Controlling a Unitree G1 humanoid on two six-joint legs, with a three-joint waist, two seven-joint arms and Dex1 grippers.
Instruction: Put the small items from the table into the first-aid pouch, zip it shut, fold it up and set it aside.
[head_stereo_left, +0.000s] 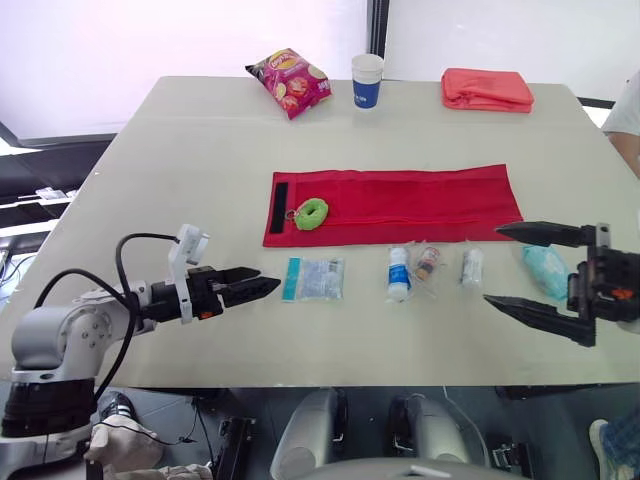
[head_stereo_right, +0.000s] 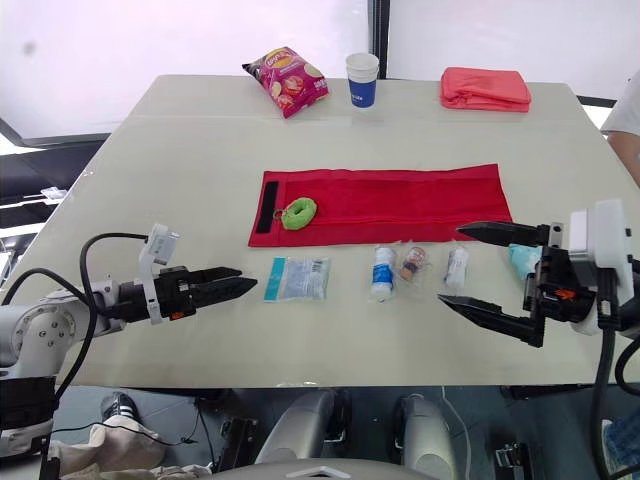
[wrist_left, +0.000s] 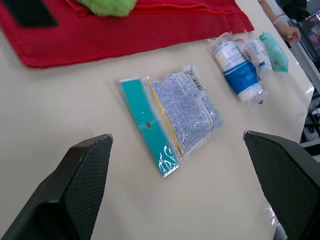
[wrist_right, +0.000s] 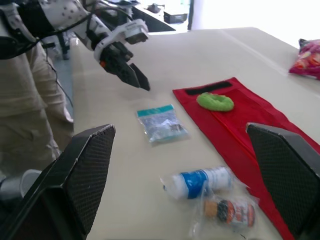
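Observation:
The red first-aid pouch (head_stereo_left: 400, 205) lies unfolded flat mid-table, with a black strip (head_stereo_left: 279, 208) at its left end and a green fuzzy ring (head_stereo_left: 311, 213) on it. In front of it lie a clear packet with a teal edge (head_stereo_left: 316, 279), a white bottle with a blue label (head_stereo_left: 398, 272), a small packet with an orange item (head_stereo_left: 428, 262), a white roll (head_stereo_left: 472, 267) and a teal packet (head_stereo_left: 546, 270). My left gripper (head_stereo_left: 262, 282) is open, just left of the clear packet (wrist_left: 175, 117). My right gripper (head_stereo_left: 492, 264) is open, its fingertips beside the white roll, the teal packet showing between its fingers.
At the table's (head_stereo_left: 200, 150) far edge stand a chips bag (head_stereo_left: 289, 80), a blue and white paper cup (head_stereo_left: 367, 80) and a folded coral cloth (head_stereo_left: 487, 89). A person's arm (head_stereo_left: 625, 120) shows at the right edge. The items lie close to the pouch.

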